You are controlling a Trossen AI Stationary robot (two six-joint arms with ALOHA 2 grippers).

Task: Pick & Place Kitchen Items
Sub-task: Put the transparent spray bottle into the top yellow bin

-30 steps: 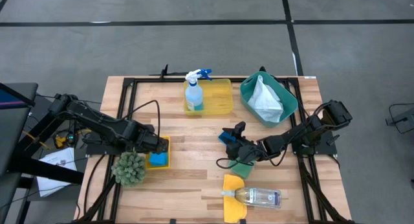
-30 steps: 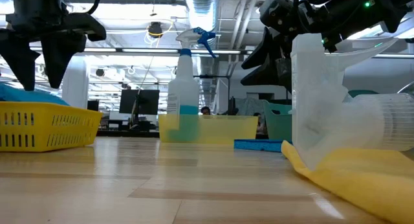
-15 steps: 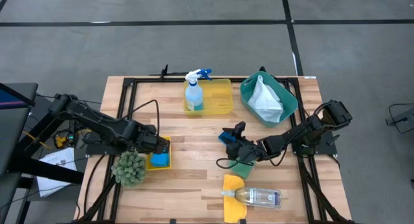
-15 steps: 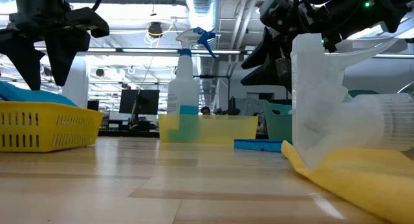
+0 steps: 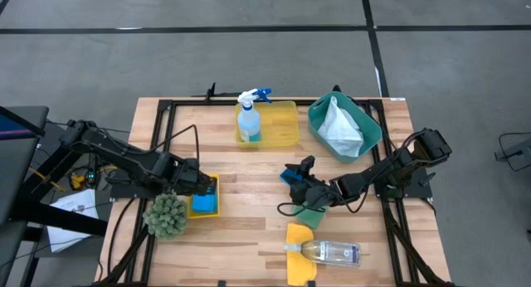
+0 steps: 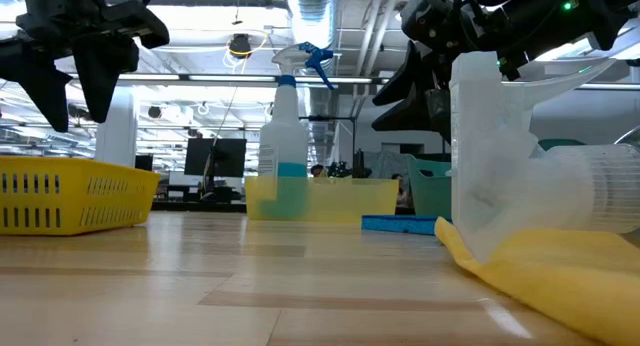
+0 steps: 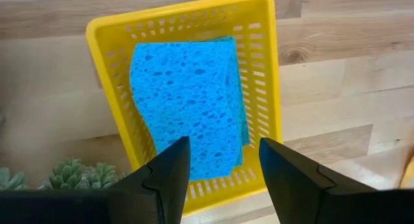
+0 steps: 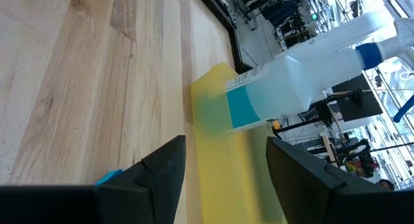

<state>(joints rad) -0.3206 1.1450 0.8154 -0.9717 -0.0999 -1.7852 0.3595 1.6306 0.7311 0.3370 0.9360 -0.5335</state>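
Observation:
A blue sponge [image 7: 187, 101] lies flat in a small yellow basket [image 5: 214, 187] at the table's left. My left gripper [image 7: 223, 146] hangs open just above it, pointing down, with nothing between its fingers; in the low view my left gripper [image 6: 78, 121] is clear of the basket's rim. Near the table's middle my right gripper [image 5: 297, 174] stands open, almost level, aimed at the spray bottle [image 8: 304, 75]. A second blue sponge [image 6: 400, 224] lies on the table under it, with a green cloth [image 5: 312, 216] beside it. A clear bottle [image 5: 333, 253] lies on a yellow cloth [image 5: 297, 237].
The spray bottle [image 5: 248, 119] stands in a yellow tray [image 5: 282, 125] at the far middle. A teal bin [image 5: 369, 129] holding a white cloth [image 5: 340, 125] sits at the far right. A spiky green ball [image 5: 166, 216] rests next to the basket.
My left gripper has tipped a little and its fingertips have risen slightly over the basket, still open. The raised end of the blue sponge, which showed above the basket's rim, has sunk out of sight in the low view.

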